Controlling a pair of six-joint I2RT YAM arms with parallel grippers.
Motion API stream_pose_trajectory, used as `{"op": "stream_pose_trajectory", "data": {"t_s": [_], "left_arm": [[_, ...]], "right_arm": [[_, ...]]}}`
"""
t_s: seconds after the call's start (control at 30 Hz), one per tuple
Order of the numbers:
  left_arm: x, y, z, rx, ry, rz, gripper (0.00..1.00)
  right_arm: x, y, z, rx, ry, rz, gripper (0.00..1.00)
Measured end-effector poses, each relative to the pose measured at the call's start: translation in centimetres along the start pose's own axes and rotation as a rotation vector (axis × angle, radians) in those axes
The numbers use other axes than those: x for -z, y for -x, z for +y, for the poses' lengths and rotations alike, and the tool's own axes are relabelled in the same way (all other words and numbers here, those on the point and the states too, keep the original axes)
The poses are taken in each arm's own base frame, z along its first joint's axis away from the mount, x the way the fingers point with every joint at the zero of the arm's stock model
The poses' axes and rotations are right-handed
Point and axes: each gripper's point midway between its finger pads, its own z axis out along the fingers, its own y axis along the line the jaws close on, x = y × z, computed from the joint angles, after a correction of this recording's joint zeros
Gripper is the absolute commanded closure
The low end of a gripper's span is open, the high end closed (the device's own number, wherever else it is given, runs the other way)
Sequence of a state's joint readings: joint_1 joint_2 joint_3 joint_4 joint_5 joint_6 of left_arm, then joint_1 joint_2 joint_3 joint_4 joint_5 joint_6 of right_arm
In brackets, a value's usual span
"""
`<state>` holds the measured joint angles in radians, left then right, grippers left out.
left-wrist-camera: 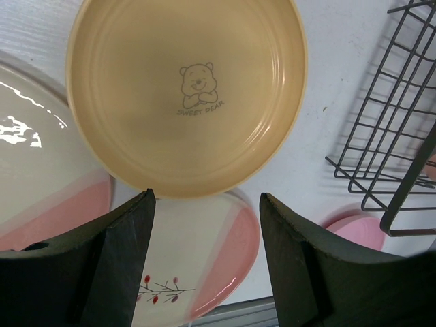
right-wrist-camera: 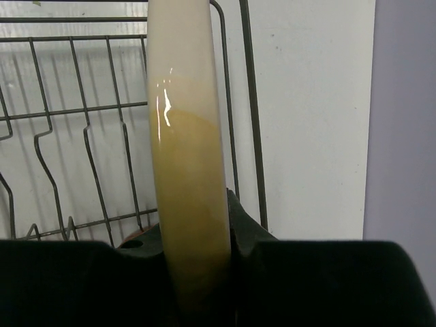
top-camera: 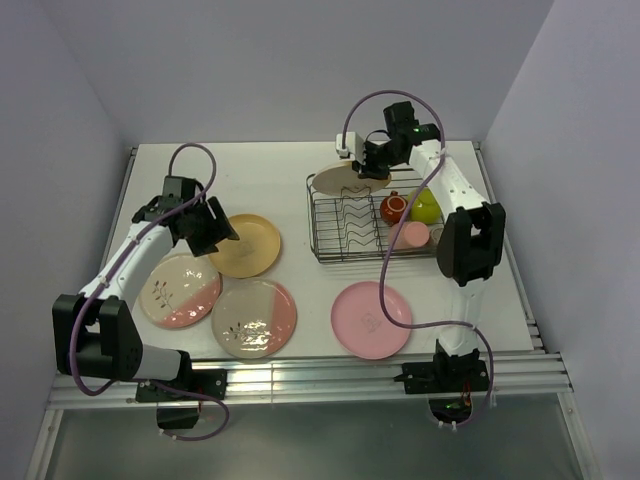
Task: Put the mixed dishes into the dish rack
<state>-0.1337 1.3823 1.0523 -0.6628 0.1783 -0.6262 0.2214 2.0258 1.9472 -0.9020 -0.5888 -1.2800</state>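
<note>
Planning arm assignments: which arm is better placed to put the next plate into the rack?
Right. The right gripper is shut on the cream-and-yellow plate, over the far-left corner of the dish rack. The left gripper hangs open above the yellow-orange plate, gripping nothing.

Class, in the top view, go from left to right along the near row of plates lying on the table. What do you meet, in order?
cream-and-pink plate → second cream-and-pink plate → pink plate

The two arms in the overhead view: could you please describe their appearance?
The left arm and right arm have white links and black joint housings. The left hand and right hand are black, two-fingered. A purple cable loops along each; a green light glows on the right.
</note>
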Motion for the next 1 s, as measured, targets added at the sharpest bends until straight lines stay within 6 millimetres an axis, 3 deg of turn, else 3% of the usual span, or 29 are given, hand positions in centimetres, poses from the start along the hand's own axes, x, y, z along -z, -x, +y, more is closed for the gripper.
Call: {"op": "stream_pose_trajectory", "data": {"t_s": [0.17,0.27,0.3,0.33,0.37,0.6,0.73,0.87,1.0], "left_arm": [[0.1,0.2,0.6,0.023,0.005,-0.012,0.31],[0.1,0.2,1.2,0.039,0.014,-0.013,0.31],[0.0,0.1,1.5,0.045,0.018,-0.011,0.32],[0.0,0.0,1.7,0.053,0.022,-0.008,0.31],[-0.1,-0.1,1.8,0.056,0.025,-0.006,0.31],[-0.1,0.4,2.6,0.081,0.037,-0.017,0.31],[0.3,1.5,3.2,0.101,0.05,-0.044,0.3],[1.0,3.6,2.6,0.094,0.057,-0.105,0.3],[1.5,5.0,2.9,0.092,0.091,-0.155,0.31]], "right_arm": [[-1.7,-0.9,-0.5,-0.029,-0.003,-0.007,0.69],[-2.1,-1.2,-1.2,-0.04,-0.028,-0.011,0.56],[-2.1,-1.2,-1.5,-0.039,-0.038,-0.014,0.42],[-2.1,-1.1,-1.8,-0.042,-0.049,-0.015,0.11],[-2.1,-1.1,-2.0,-0.045,-0.058,-0.016,0.01],[-2.1,-0.8,-3.4,-0.073,-0.124,-0.052,0.0],[-1.9,-0.2,-2.5,-0.141,-0.147,-0.106,0.0],[0.1,2.5,-2.1,-0.178,-0.182,-0.188,0.0],[4.0,6.7,-2.4,-0.173,-0.253,-0.289,0.0]]}}
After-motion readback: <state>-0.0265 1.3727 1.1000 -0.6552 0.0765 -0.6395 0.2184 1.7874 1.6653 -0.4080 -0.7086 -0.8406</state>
